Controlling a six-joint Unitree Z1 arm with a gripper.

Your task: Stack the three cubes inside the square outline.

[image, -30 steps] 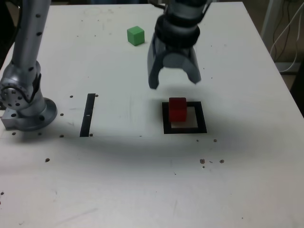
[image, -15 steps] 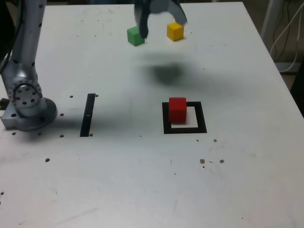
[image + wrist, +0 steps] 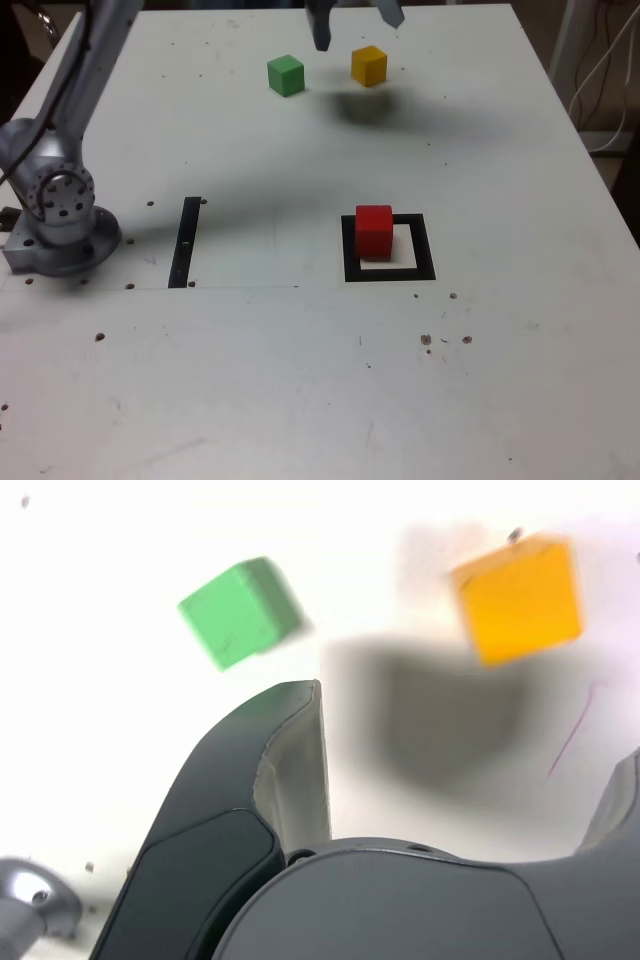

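The grey metal arm (image 3: 75, 110) leans up from its round base (image 3: 60, 225); its dark tool (image 3: 355, 22) hangs empty, jaws spread wide.

One cube (image 3: 374, 230) inside outline (image 3: 390, 271), two (image 3: 286, 75) behind.

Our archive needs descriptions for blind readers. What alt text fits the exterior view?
A red cube sits in the black square outline on a white table, toward the outline's left side in this view. Farther back lie a green cube and a yellow cube, with the arm's open, empty hand above and between them.
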